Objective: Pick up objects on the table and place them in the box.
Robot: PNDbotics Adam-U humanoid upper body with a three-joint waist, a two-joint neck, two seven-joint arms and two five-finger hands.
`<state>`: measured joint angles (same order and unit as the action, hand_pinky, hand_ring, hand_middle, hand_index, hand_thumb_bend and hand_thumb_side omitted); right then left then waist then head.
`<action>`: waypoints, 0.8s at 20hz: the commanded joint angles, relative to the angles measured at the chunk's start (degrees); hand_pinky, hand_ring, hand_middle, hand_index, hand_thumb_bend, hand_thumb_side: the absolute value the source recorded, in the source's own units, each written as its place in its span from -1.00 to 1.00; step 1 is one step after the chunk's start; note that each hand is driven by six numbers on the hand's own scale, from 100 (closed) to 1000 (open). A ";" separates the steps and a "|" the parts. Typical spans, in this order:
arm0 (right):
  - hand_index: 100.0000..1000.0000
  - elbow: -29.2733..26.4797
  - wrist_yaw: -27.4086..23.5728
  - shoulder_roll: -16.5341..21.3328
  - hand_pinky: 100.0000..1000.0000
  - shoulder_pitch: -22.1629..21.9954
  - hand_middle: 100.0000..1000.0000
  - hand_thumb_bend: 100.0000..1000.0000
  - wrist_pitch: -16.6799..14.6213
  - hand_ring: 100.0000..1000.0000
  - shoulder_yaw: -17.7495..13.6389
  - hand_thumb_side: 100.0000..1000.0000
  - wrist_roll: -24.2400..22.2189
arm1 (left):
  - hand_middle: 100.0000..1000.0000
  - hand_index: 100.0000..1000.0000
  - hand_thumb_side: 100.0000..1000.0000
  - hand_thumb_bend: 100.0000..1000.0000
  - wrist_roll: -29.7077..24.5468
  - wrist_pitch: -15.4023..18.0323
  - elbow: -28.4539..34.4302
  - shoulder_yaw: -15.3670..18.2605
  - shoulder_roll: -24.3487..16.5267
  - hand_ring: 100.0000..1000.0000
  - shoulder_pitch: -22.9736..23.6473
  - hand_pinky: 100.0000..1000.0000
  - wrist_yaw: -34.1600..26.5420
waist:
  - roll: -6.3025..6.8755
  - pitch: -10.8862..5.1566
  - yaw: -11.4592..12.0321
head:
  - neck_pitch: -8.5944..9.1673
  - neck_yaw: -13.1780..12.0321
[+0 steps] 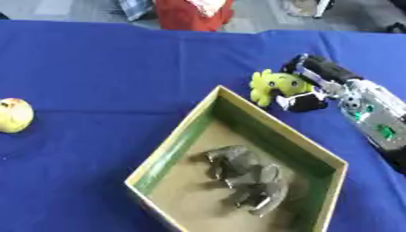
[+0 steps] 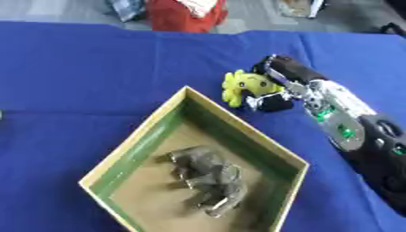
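Note:
A yellow plush toy (image 1: 273, 86) lies on the blue cloth just beyond the box's far corner. My right hand (image 1: 311, 86) comes in from the right and has its fingers and thumb curled round the toy. The open cardboard box (image 1: 176, 145) has green inner walls and stands askew at the lower middle. A grey toy elephant (image 1: 246, 177) lies on its floor. A yellow ball with a red mark (image 1: 14, 115) rests at the far left of the table. My left hand shows in no view.
The blue tablecloth (image 1: 111, 68) covers the whole table. A red object (image 1: 193, 13) stands past the table's far edge, with other clutter on the floor beside it.

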<state>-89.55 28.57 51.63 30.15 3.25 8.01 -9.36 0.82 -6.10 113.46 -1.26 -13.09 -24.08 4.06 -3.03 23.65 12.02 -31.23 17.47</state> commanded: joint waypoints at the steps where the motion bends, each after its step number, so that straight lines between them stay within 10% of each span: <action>1: -0.23 -3.02 -2.49 3.30 0.65 0.22 -0.79 -1.00 0.98 0.46 -1.82 -0.67 0.79 | 0.29 0.62 1.00 -1.00 0.05 -0.15 1.13 0.45 -0.45 0.13 -0.08 0.08 0.17 | 0.15 -1.86 -0.28 | -0.15 -0.31; 3: -0.23 -4.39 -4.07 3.88 0.65 -0.10 -0.80 -1.00 1.55 0.46 -2.47 -0.69 1.02 | 0.29 0.62 1.00 -1.00 0.09 -0.20 1.13 0.50 -0.50 0.13 0.07 0.08 0.15 | 0.20 -2.11 -0.52 | -0.34 -0.52; 4: -0.23 -5.12 -4.78 4.20 0.65 -0.31 -0.80 -1.00 1.81 0.46 -2.77 -0.18 1.15 | 0.29 0.62 1.00 -1.00 0.12 -0.22 1.13 0.53 -0.53 0.13 0.14 0.08 0.15 | 0.23 -2.21 -0.62 | -0.42 -0.60; 5: -0.23 -6.02 -5.49 4.59 0.65 -0.56 -0.81 -1.00 2.06 0.46 -3.11 -0.68 1.36 | 0.29 0.62 1.00 -1.00 0.16 -0.24 1.13 0.57 -0.57 0.13 0.22 0.08 0.14 | 0.27 -2.37 -0.77 | -0.54 -0.72; 16: -0.14 -15.21 -7.54 7.61 0.68 -3.43 -0.74 -1.00 4.92 0.47 -4.53 -0.63 3.12 | 0.30 0.61 1.00 -1.00 0.45 -0.38 1.13 0.71 -0.94 0.14 0.57 0.07 -0.21 | 0.56 -3.74 -2.10 | -1.24 -2.15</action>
<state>-103.15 21.22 56.39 26.33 8.05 4.25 -6.62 1.10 -6.52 113.46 -0.91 -13.11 -23.18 4.01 -2.58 21.41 9.96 -32.25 15.68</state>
